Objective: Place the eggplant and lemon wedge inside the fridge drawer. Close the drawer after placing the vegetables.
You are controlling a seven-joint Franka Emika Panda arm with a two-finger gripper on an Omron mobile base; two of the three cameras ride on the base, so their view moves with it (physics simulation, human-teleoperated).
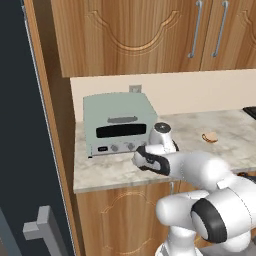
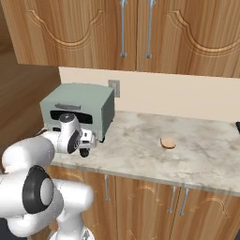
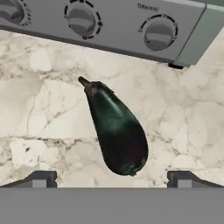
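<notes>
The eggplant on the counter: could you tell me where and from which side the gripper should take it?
Grip the eggplant across its thick lower body, coming straight down from above. It lies flat on the counter, and the open gripper already straddles the fat end. The stem end near the toaster oven tapers, so it is likely to slip there.

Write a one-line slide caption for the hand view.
Open gripper poised above a dark eggplant lying on the marble counter before the toaster oven.

Grey-green toaster oven [image 1: 119, 125] and bun [image 2: 168, 143] on marble counter [image 2: 206, 154]

toaster oven [image 3: 109, 26]: top cut off | claw [image 3: 112, 179]: only tips visible
</notes>
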